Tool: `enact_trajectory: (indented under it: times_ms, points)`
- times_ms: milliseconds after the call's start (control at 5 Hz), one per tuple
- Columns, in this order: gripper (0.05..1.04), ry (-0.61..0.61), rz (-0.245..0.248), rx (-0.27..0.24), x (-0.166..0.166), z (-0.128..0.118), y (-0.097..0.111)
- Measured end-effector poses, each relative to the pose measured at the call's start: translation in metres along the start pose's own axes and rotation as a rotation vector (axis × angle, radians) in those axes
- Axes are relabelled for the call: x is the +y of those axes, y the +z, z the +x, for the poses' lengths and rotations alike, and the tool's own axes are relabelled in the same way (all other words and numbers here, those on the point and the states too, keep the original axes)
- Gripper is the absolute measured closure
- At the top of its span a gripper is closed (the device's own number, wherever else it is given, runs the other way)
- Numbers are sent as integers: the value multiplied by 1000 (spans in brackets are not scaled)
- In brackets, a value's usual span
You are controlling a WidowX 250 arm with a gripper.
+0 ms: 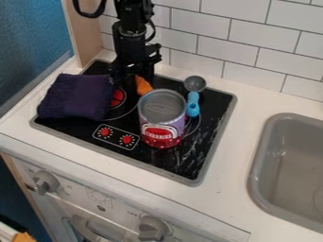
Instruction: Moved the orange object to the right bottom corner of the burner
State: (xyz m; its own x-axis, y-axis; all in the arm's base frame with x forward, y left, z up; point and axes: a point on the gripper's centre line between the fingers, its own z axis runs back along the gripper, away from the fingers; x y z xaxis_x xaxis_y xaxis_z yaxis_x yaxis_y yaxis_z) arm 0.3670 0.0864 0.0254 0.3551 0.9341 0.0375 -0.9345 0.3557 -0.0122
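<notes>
The black gripper (132, 75) hangs low over the back part of the black burner top (203, 163), between the dark purple cloth and the can. An orange object (144, 86) lies right at the gripper's lower end, its upper part close against the gripper and its lower end just behind the can. Whether the object is held cannot be made out. Part of the orange object is hidden by the can and the gripper.
A tin can (162, 118) stands mid-burner, with a blue-handled spoon (193, 101) beside it on the right. The purple cloth (75, 96) covers the left burner area. A grey sink (255, 175) lies right; a tiled wall (243, 52) rises behind.
</notes>
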Motion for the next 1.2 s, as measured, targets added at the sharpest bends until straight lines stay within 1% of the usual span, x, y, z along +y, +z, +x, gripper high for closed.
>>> enact_trajectory:
  times_ms: [200,400,600,800,1000,1200]
  points:
    - [621,-91,24,-43,-8,2,11]
    - [621,-154,35,-41,-15,-1,38]
    - [621,-233,-52,-96,-21,-18,87]
    - [621,-356,-88,-120,-22,-58,122]
    - [621,-493,-109,-109,-16,-95,132]
    - [621,-677,-106,-90,-7,-140,123]
